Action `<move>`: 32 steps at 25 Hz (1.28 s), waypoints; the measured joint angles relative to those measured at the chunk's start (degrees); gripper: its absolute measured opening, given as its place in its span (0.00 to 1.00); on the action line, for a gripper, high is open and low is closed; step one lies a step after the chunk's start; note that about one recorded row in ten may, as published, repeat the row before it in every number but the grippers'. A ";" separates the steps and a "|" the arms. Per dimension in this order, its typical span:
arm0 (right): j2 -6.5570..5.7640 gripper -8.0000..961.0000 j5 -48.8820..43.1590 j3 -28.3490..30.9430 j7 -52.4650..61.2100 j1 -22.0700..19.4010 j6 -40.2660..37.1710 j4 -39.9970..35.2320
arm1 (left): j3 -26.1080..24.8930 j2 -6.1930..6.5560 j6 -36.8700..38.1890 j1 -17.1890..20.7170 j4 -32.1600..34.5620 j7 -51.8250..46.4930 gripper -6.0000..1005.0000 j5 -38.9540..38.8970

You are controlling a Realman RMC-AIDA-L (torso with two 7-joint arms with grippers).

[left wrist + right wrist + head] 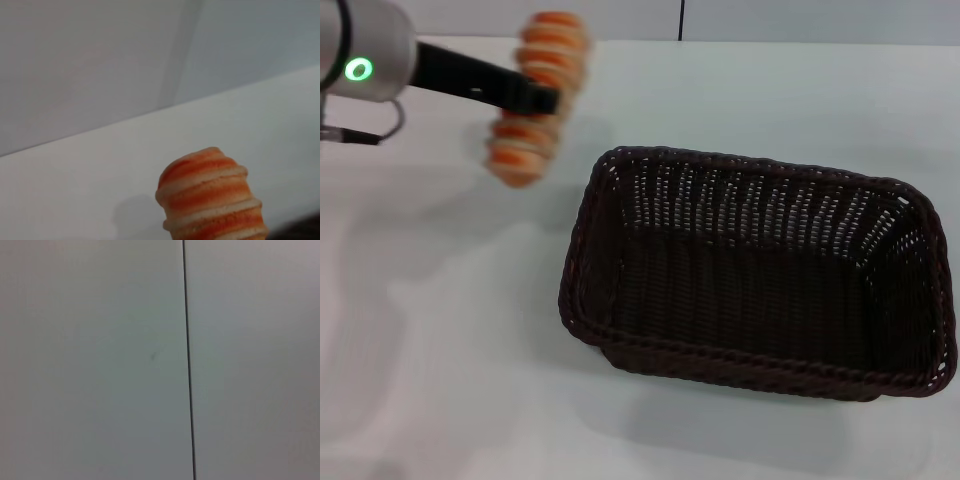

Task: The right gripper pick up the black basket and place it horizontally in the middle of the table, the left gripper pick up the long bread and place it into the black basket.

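Now the left gripper (548, 98) is clamping the long bread (535, 95) above the counter (440, 300), needing to travel over the black basket (760, 370) before lowering and releasing.

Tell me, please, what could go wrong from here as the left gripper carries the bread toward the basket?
The left gripper holds the long bread around its middle, in the air and left of the black basket, so a loose grip might drop it onto the table. The loaf also stands nearly upright; lowered that way, one end could catch the braided rim.
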 joint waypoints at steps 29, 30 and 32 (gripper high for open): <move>-0.10 0.45 0.00 -0.57 -0.02 1.44 0.02 0.00 | 16.87 -0.31 7.63 -0.66 8.63 4.22 0.71 -19.20; -0.05 0.45 0.00 -0.56 -0.02 1.44 0.01 -0.01 | 16.62 -0.28 8.08 -0.51 9.00 4.22 0.74 -19.08; 0.05 0.45 0.00 -0.48 0.00 1.47 0.02 -0.01 | 16.41 -0.26 8.65 -0.38 9.42 4.23 0.79 -19.05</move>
